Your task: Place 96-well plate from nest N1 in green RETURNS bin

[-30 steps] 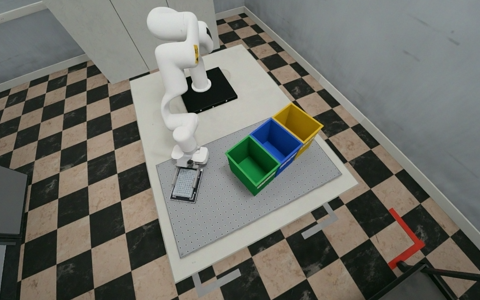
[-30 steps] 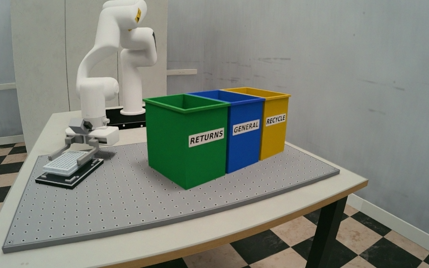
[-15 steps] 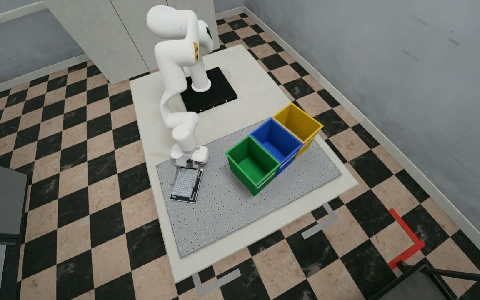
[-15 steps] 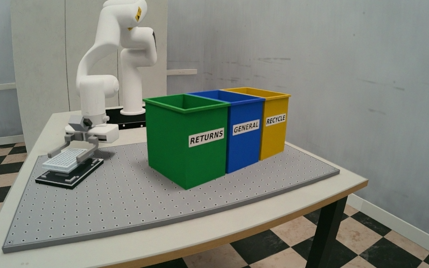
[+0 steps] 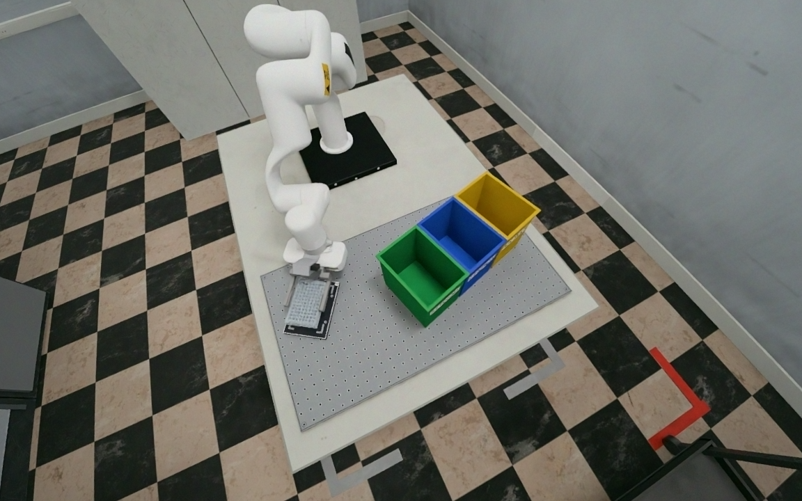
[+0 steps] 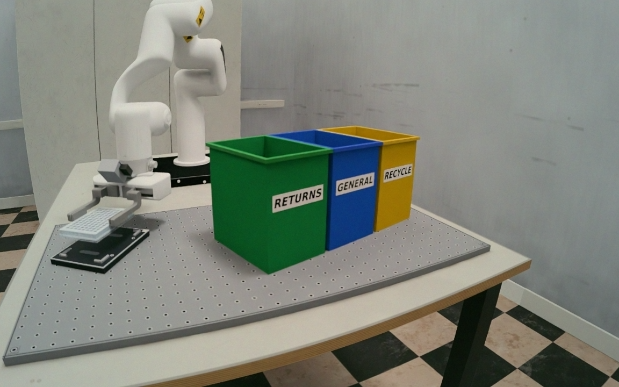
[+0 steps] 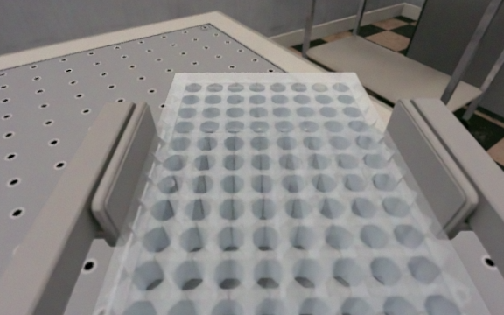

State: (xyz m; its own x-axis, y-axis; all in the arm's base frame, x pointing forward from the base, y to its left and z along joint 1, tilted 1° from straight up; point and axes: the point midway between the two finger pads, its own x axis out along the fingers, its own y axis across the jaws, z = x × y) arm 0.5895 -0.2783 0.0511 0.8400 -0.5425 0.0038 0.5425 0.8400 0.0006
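Note:
My gripper (image 5: pixel 305 304) (image 6: pixel 91 219) (image 7: pixel 271 144) is shut on the long sides of the pale, translucent 96-well plate (image 5: pixel 306 298) (image 6: pixel 89 226) (image 7: pixel 258 175). The plate is roughly level and hangs a little above the black plate nest (image 5: pixel 329 316) (image 6: pixel 80 259), with a visible gap beneath it in the exterior view. The nest holds nothing. The green bin (image 5: pixel 404 289) (image 6: pixel 242 207), labelled RETURNS, stands upright to the right of the gripper, and its visible interior is empty. Its rim is higher than the plate.
The blue GENERAL bin (image 5: pixel 463 233) (image 6: pixel 350 212) stands upright close beside the green one, and the yellow RECYCLE bin (image 5: pixel 503 205) (image 6: pixel 396 202) stands upright beyond it. All three form a tight row on the perforated board (image 5: pixel 366 348) (image 6: pixel 167 288). The arm's black base plate (image 5: pixel 370 149) is behind.

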